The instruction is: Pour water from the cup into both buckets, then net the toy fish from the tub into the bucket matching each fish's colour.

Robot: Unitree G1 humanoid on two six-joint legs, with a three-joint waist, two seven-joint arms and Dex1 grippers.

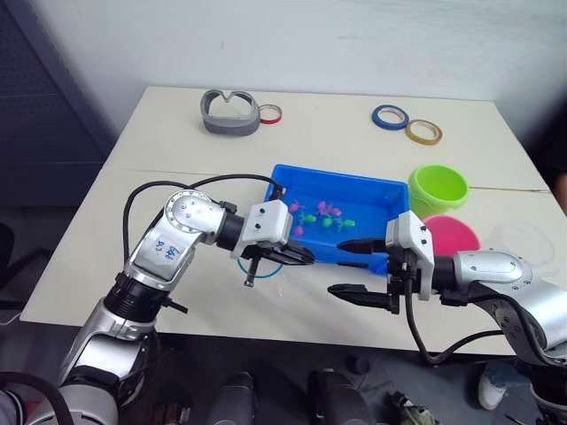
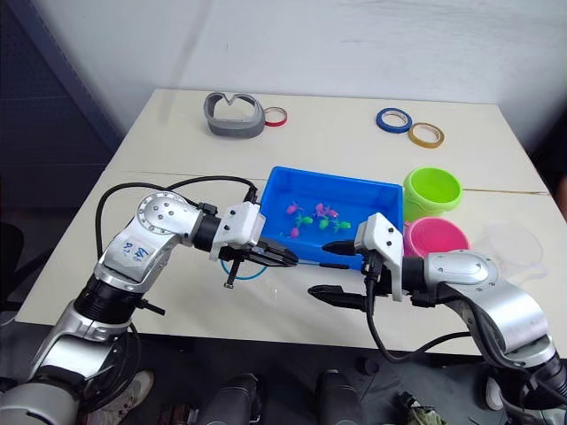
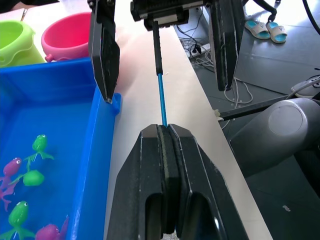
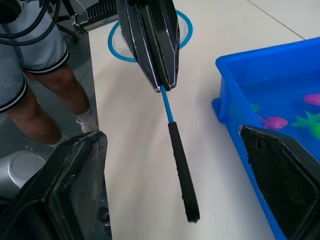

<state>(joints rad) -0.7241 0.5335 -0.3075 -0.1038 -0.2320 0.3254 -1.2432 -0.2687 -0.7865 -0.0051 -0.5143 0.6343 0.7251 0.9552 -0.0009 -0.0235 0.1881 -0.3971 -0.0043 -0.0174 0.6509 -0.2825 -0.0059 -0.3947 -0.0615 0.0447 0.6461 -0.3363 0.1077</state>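
Note:
My left gripper (image 1: 297, 255) is shut on the thin blue shaft of the net, just off the front left corner of the blue tub (image 1: 337, 175). The net's light-blue hoop (image 4: 112, 47) lies behind that gripper over the table. Its black handle grip (image 4: 182, 170) points toward my right gripper (image 1: 354, 270), which is open with one finger on either side of the grip, not touching it. Several pink and green toy fish (image 1: 323, 212) lie in the tub. The lime green bucket (image 1: 437, 189) and pink bucket (image 1: 452, 235) stand right of the tub. The clear cup (image 1: 523, 243) sits further right.
At the back of the table lie a grey curved object (image 1: 229, 112), a red tape ring (image 1: 270, 113), a blue tape ring (image 1: 389, 116) and a yellow one (image 1: 423, 132). The table's front edge runs just below both grippers. A person's legs (image 4: 30, 75) stand beside the table.

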